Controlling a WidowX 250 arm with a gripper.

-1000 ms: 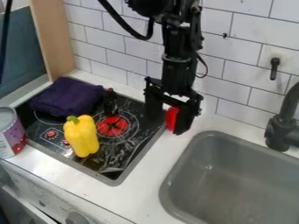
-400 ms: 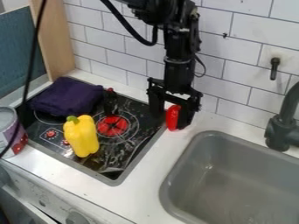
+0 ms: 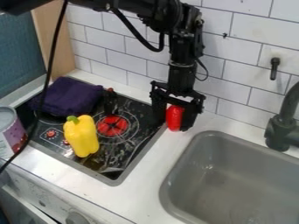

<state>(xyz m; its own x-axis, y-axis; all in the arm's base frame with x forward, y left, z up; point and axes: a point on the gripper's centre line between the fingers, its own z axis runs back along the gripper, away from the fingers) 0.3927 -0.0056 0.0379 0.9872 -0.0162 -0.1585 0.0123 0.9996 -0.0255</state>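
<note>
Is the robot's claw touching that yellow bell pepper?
Apart. The camera view shows the black gripper well to the right of the yellow bell pepper, with the stovetop's red-centered burner plainly visible between them.

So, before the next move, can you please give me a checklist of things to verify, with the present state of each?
1. Gripper at the red object: ok.
2. Red object held firmly: cannot tell.
3. Stove free of things: not ok, the yellow pepper and purple cloth are on it.
4. Gripper apart from the faucet: ok.
5. Hanging cable not touching the can: cannot tell, it passes in front.
</note>
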